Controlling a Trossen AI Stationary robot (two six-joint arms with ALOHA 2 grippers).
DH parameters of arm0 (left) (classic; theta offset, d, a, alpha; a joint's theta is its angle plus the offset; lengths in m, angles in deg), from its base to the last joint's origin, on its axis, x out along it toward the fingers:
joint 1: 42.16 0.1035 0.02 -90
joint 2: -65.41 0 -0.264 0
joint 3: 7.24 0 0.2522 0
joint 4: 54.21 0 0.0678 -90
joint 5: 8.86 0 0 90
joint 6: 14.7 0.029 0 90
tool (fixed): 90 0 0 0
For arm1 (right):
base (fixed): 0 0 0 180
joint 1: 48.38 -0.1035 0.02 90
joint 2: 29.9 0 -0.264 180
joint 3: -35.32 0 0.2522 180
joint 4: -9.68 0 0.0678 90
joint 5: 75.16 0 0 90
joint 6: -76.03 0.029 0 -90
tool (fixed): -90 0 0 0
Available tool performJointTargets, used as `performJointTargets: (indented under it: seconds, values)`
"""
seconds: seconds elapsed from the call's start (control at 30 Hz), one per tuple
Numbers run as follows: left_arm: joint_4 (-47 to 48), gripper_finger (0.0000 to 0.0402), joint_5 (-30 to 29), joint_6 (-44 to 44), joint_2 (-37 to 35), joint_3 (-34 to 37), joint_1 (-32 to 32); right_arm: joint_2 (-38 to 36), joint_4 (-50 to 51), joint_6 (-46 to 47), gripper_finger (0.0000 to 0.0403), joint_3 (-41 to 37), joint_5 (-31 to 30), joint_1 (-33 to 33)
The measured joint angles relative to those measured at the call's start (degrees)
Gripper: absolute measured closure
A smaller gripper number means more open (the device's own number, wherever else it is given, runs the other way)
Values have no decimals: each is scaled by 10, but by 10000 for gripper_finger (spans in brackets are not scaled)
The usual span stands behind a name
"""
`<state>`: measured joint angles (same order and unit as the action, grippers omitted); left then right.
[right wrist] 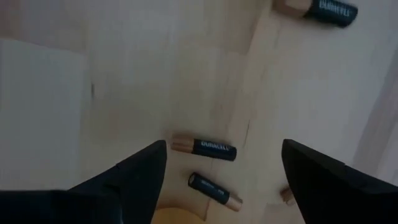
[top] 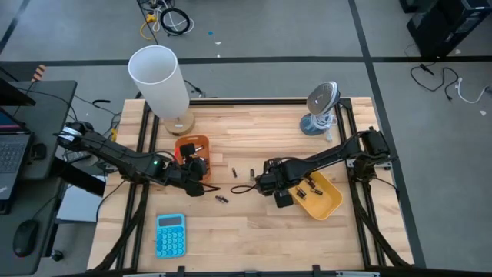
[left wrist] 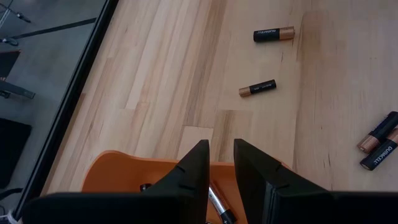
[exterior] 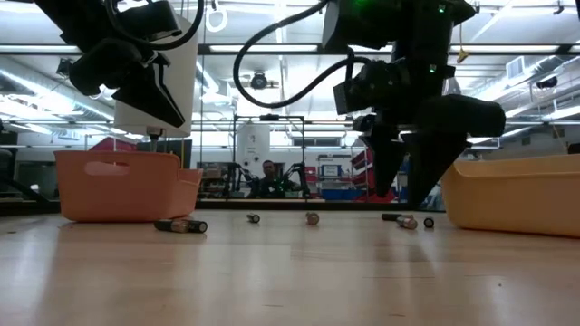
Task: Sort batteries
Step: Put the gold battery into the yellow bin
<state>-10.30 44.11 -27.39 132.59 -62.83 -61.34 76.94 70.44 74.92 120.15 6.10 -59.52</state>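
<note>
Two trays frame the work on the wooden table (top: pixel 254 231): an orange tray (top: pixel 187 143) on the left side and a yellow tray (top: pixel 329 201) on the right, with loose batteries scattered on the bare wood between them. Furthest left in the high view, the left gripper (top: pixel 194 168) hangs over the near end of the orange tray; its wrist view shows its fingers (left wrist: pixel 189 177) a narrow gap apart with nothing pinched between them, and below them a silvery battery (left wrist: pixel 216 203) lying inside the tray. Just past that tray, a pair of dark batteries (top: pixel 221 199) lies on the wood near the front, and in the low view one of them rests close to the tray's foot (exterior: pixel 181 225). Toward the middle, two more small cells (top: pixel 234 171) and (top: pixel 250 171) lie apart from each other. Next comes the right gripper (top: pixel 260 185), lowered over the table beside the yellow tray, its jaws spread wide and empty; its wrist view looks down on two black-and-copper batteries (right wrist: pixel 204 148) and (right wrist: pixel 214 190) lying on the wood between the fingers (right wrist: pixel 134 174). Inside the yellow tray, several dark cells (top: pixel 314 188) are gathered. A white cylinder (top: pixel 160 81) stands behind the orange tray, and a blue calculator (top: pixel 170 235) lies near the front edge.
</note>
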Motion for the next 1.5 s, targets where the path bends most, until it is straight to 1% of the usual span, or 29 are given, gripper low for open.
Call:
performJointTargets:
  seconds: [0.17,0.47,0.67,0.8,0.93,1.13,1.3,1.5]
  values:
    - [0,325,0,0,0,0,0,0,-3,-61,100,0,13,-9]
    - [0,325,0,0,0,0,0,0,-7,-55,101,0,26,-7]
    - [0,325,0,0,0,0,0,0,-8,-95,103,0,26,-6]
    - [0,325,0,0,0,0,0,15,0,-125,105,0,22,-6]
    - [1,325,0,0,0,0,0,39,6,-135,111,0,12,-6]
    - [2,325,3,0,0,0,0,44,5,-141,122,2,11,-5]
    - [2,325,4,0,0,0,0,44,6,-141,140,1,17,2]
    - [1,325,4,0,0,0,0,45,-6,-122,185,0,11,12]
